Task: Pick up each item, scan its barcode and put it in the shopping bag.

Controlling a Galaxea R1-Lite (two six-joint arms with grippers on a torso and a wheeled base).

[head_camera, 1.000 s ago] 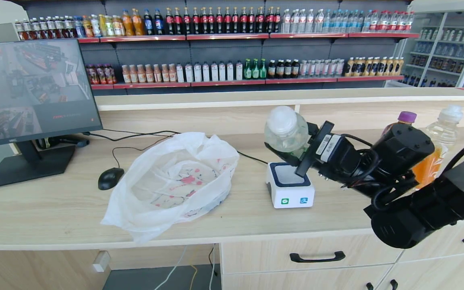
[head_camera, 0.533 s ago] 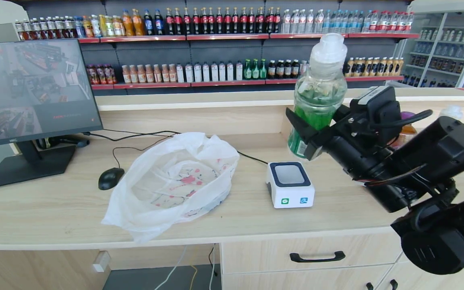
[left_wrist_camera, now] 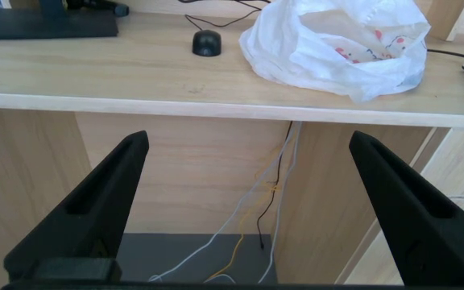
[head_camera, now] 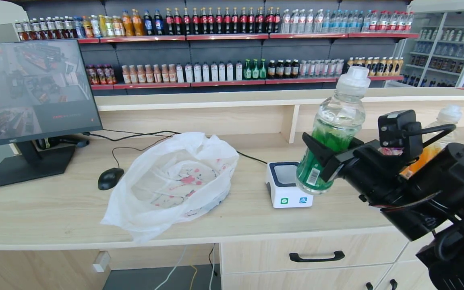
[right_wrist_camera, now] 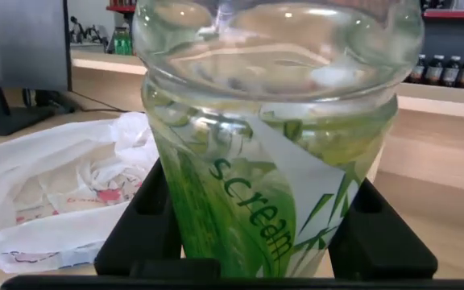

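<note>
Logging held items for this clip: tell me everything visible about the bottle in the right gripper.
The bottle is clear plastic with a white cap and a green label showing a barcode low down. It leans slightly from upright, lifted above the scanner. The right gripper clamps its labelled lower half between black jaws; nothing else touches it.

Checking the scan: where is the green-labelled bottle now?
Head view, right side: the green-labelled clear plastic bottle sits in the right gripper, by the white scanner box's right edge.

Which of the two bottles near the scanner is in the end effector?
The green-labelled bottle, clamped in the right end effector; the orange-drink bottle stands free behind that arm.
</note>
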